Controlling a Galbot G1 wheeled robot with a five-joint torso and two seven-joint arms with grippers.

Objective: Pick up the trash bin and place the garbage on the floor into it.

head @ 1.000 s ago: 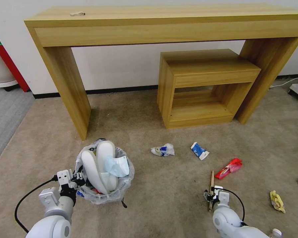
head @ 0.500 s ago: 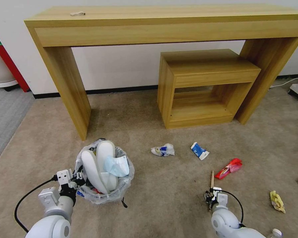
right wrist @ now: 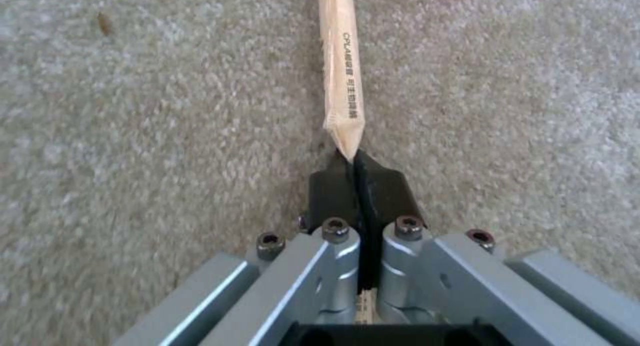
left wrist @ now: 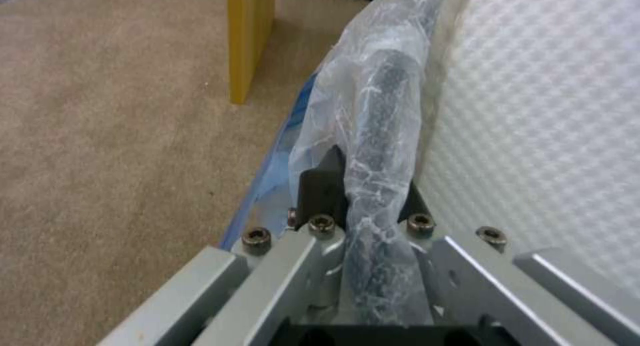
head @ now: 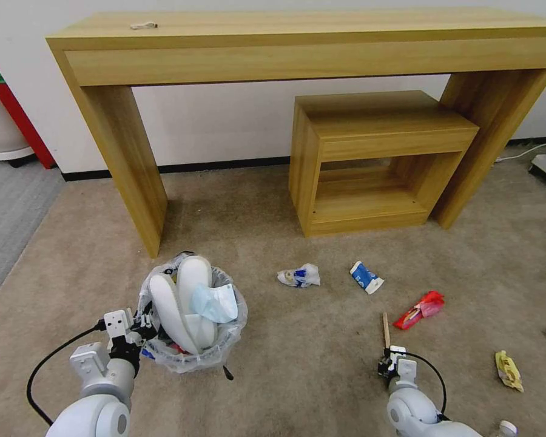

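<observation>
Both jaws clamped: my left gripper (left wrist: 363, 206) pinches crinkly-bagged trash bin (head: 191, 355) rim, my right gripper (right wrist: 357, 173) grips paper-wrapped utensil.

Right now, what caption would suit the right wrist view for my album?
The right end effector pinches the middle of a paper-wrapped utensil above beige carpet.

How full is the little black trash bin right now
Overfull: white slippers and a blue mask stick up above the trash bin rim, which the left hand grips.
</observation>
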